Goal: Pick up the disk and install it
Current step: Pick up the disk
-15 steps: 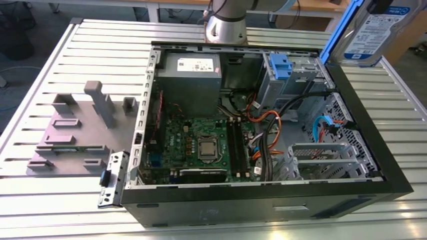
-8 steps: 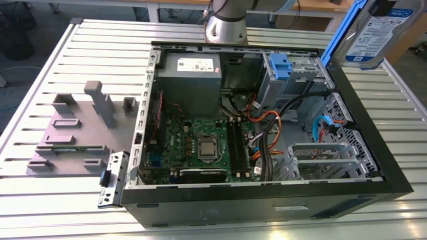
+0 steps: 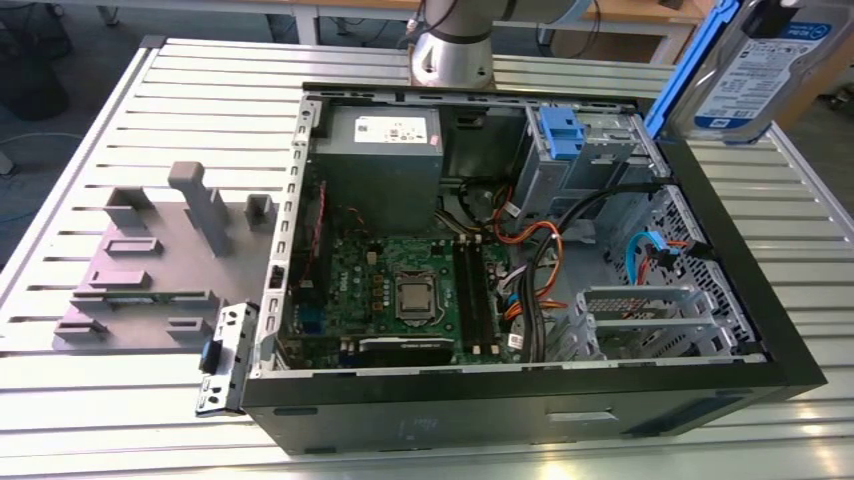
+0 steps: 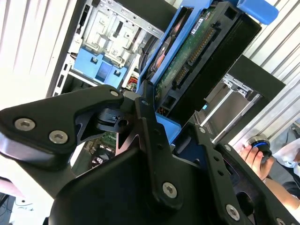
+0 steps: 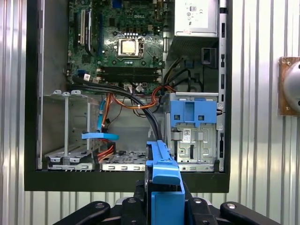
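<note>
In the exterior view, the flat silver disk with a white-and-blue label and a blue plastic carrier frame hangs in the air, above the far corner of the open black computer case on the exterior view's right. It is clear of the case and stands on its edge, the label facing the camera. The case lies on its side on a slatted metal table, with the green motherboard and the grey box-shaped power supply visible inside.

In the second wrist view, the black gripper is clenched on the disk, its fingers pressing the blue frame from both sides. The green circuit side of the disk and its connector are visible. A person's hand rests near the table edge.

In the first wrist view, the blue edge of the disk is seen end-on, above the grey metal drive cage with a blue plastic latch. Black and orange cables run just beside the cage.

I judge that the disk could catch on these cables or hit the cage wall if it goes down tilted. The hold is only on the thin plastic frame, so the disk could also slip.
</note>
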Action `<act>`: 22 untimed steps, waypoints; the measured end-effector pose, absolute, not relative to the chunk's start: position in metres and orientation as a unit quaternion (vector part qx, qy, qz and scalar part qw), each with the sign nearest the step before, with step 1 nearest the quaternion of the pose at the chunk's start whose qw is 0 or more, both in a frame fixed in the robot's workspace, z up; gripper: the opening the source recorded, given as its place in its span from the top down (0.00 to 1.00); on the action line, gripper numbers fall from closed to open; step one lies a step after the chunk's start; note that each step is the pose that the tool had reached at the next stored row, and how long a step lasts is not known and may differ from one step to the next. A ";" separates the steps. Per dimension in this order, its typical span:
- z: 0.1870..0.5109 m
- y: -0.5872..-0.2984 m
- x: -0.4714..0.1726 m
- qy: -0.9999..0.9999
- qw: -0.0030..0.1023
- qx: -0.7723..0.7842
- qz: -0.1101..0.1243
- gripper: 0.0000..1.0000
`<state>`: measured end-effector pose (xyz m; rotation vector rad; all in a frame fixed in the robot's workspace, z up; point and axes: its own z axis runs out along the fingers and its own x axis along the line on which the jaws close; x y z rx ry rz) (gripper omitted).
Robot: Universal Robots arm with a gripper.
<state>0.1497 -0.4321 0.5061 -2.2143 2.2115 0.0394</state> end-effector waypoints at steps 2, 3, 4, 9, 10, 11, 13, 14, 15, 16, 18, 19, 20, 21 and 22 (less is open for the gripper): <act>0.506 -0.433 0.150 0.707 0.006 -0.707 0.013 0.63; 0.506 -0.433 0.150 0.707 0.006 -0.707 0.013 0.63; 0.506 -0.433 0.150 0.707 0.006 -0.707 0.013 0.63; 0.506 -0.434 0.149 0.707 0.006 -0.707 0.013 0.63; 0.506 -0.435 0.149 0.707 0.006 -0.707 0.013 0.63; 0.506 -0.435 0.149 0.707 0.006 -0.707 0.013 0.63; 0.506 -0.436 0.149 0.707 0.006 -0.708 0.013 0.63; 0.506 -0.437 0.148 0.707 0.006 -0.707 0.013 0.63; 0.506 -0.438 0.148 0.707 0.006 -0.707 0.013 0.63; 0.506 -0.439 0.148 0.707 0.006 -0.707 0.013 0.63; 0.506 -0.440 0.148 0.707 0.006 -0.707 0.013 0.63; 0.506 -0.440 0.148 0.707 0.006 -0.707 0.013 0.63; 0.506 -0.441 0.148 0.707 0.006 -0.707 0.013 0.63; 0.506 -0.441 0.148 0.707 0.006 -0.707 0.013 0.63; 0.506 -0.442 0.148 0.707 0.006 -0.708 0.013 0.63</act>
